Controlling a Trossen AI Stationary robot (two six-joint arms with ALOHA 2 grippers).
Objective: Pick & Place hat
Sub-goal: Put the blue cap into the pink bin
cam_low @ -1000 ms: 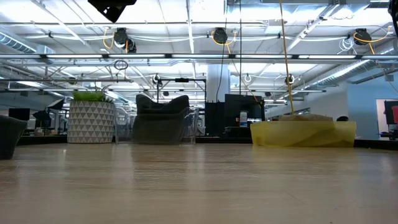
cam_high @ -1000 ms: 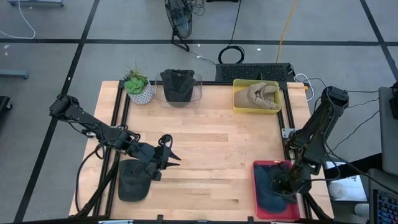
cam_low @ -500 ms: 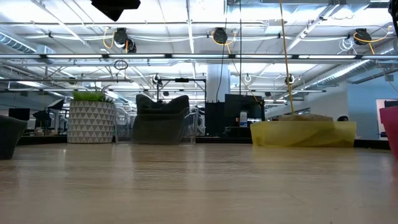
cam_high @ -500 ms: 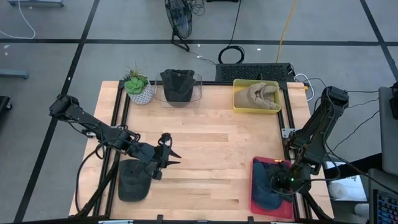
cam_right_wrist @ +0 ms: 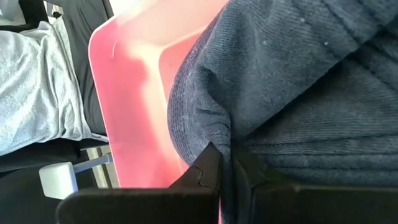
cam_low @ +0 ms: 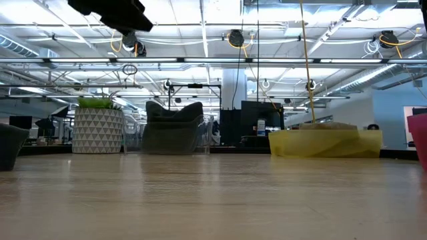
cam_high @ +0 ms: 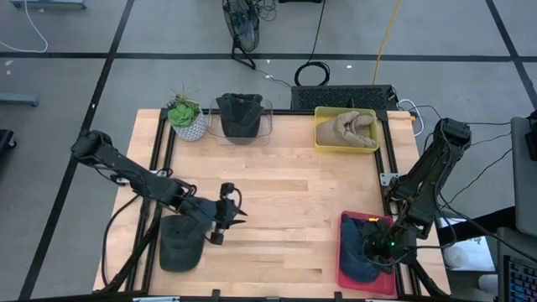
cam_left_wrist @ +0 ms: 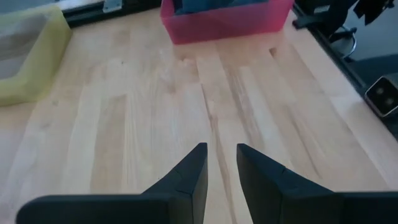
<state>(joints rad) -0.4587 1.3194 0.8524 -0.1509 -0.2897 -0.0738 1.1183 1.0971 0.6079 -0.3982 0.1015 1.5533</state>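
Observation:
A dark blue knitted hat (cam_high: 362,256) lies in a red bin (cam_high: 346,228) at the table's near right corner. My right gripper (cam_high: 375,249) reaches down into the bin and is shut on the hat (cam_right_wrist: 298,81). A dark grey hat (cam_high: 179,243) lies flat on the table at the near left. My left gripper (cam_high: 236,210) hovers just right of it over bare wood, its fingers (cam_left_wrist: 193,171) a narrow gap apart and empty. My right gripper pinches a raised fold of the blue hat's knit (cam_right_wrist: 219,127) between its two fingers, next to the bin's wall (cam_right_wrist: 134,93). The fingers come from above, pointing down. The rest of the hat lies in the red bin.
Along the far edge stand a potted plant (cam_high: 186,120), a clear bin holding a dark hat (cam_high: 241,117) and a yellow bin holding a tan hat (cam_high: 346,128). The middle of the table is bare wood. The red bin's edge (cam_low: 420,140) shows at the right of the low view.
The red bin has shifted a little toward the table's left with my right gripper in it, and its edge has come into the low view. My left gripper has moved slightly toward the table's right.

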